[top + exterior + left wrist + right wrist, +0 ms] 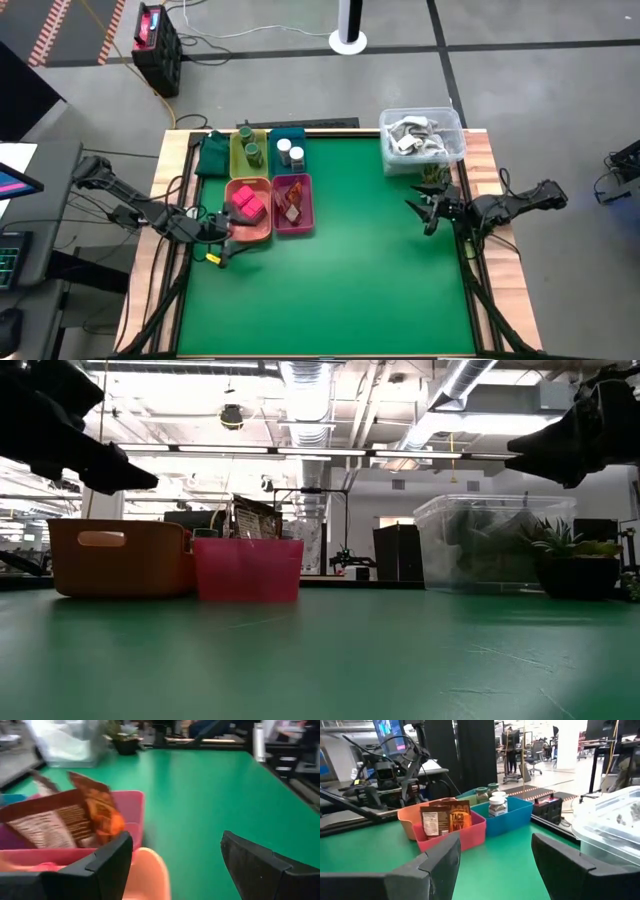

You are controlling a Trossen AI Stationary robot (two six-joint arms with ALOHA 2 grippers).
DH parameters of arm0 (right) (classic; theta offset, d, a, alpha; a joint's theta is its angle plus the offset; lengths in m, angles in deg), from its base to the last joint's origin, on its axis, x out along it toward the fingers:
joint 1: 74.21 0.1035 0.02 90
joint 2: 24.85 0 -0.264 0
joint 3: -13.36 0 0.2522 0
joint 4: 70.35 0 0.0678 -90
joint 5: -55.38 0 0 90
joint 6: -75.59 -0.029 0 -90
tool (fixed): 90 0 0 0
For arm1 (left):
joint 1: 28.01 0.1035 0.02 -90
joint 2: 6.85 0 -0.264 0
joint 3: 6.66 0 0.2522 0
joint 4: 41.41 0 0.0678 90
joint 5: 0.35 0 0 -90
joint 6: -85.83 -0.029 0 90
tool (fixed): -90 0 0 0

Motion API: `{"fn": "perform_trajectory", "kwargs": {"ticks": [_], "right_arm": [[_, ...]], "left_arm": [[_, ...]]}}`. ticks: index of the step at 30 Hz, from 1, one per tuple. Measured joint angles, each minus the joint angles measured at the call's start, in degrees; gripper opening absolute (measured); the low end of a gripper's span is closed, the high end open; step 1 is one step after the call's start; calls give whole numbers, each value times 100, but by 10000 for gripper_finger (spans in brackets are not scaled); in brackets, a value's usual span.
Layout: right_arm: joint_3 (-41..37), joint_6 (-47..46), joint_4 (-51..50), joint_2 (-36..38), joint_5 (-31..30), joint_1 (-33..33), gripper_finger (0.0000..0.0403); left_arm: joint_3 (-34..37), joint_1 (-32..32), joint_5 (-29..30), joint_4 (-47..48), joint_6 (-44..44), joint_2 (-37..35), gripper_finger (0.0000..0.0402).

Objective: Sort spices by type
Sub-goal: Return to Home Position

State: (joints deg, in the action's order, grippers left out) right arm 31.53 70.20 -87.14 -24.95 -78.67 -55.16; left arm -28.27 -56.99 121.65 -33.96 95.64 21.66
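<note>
The spices sit in four small trays at the table's far left. Two dark green jars (250,150) stand in a yellow-green tray, and two white-capped jars (290,153) in a blue tray (512,815). Pink-red blocks (247,204) lie in an orange tray (120,555). Reddish-brown packets (291,198) (442,820) stand in a pink tray (248,568). My left gripper (215,235) (175,865) hovers open at the orange tray's near-left corner, above its rim. My right gripper (425,210) (495,865) is open above the table's right side, facing the trays.
A clear plastic tub (422,135) of grey-white items stands at the far right corner, with a small spiky plant (575,560) beside it. A dark teal piece (213,155) lies left of the yellow-green tray. Bare green mat (350,280) fills the middle and near side.
</note>
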Motion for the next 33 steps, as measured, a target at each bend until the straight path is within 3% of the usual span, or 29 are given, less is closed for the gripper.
{"fn": "perform_trajectory", "kwargs": {"ticks": [10, 15, 33], "right_arm": [[2, -210, -1, 0, 48, 7, 269], [2, -212, -1, 0, 56, 7, 269], [4, -212, -1, 0, 59, 7, 269]], "left_arm": [[0, 0, -1114, 356, -544, -159, 290], [0, 7, -865, 213, -1138, -157, 290], [-2, 7, -744, 1480, -999, -152, 290]]}}
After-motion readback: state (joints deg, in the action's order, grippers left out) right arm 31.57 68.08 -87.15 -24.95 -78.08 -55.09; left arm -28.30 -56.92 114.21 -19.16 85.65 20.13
